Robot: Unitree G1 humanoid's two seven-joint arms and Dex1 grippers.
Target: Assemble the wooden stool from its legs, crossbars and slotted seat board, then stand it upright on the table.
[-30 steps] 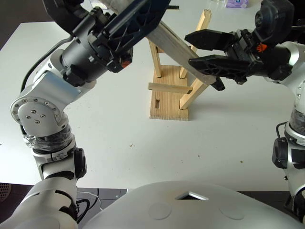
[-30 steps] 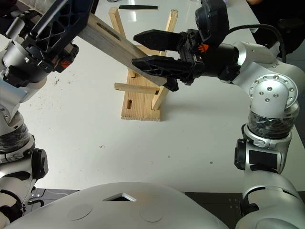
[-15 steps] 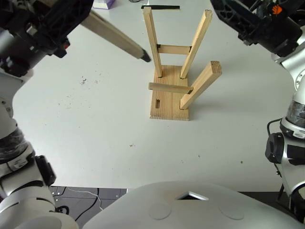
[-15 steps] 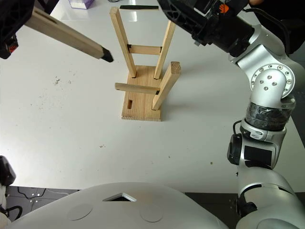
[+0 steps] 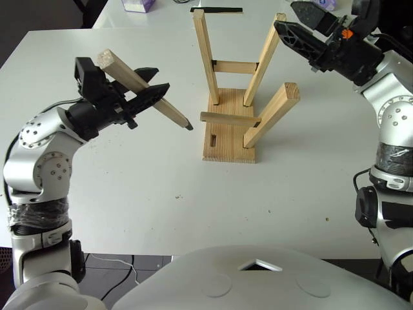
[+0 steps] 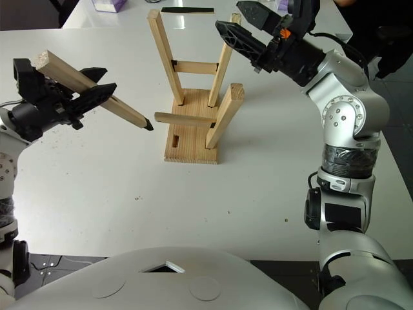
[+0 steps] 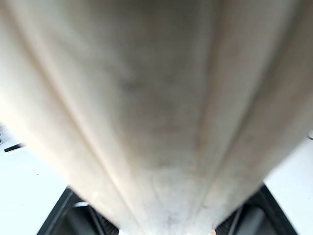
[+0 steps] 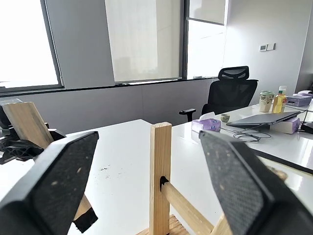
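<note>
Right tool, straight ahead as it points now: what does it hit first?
Likely the upright stool leg framed between the right tool's open fingers, the one holding the crossbar; depth unclear.

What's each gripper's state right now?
Left gripper: shut on loose wooden leg.
Right gripper: open, holding nothing.

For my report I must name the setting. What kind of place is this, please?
Most likely an office or meeting room. A black swivel office chair stands beyond the white tables, a laptop lies on one of them, and tall windows line the wall.
</note>
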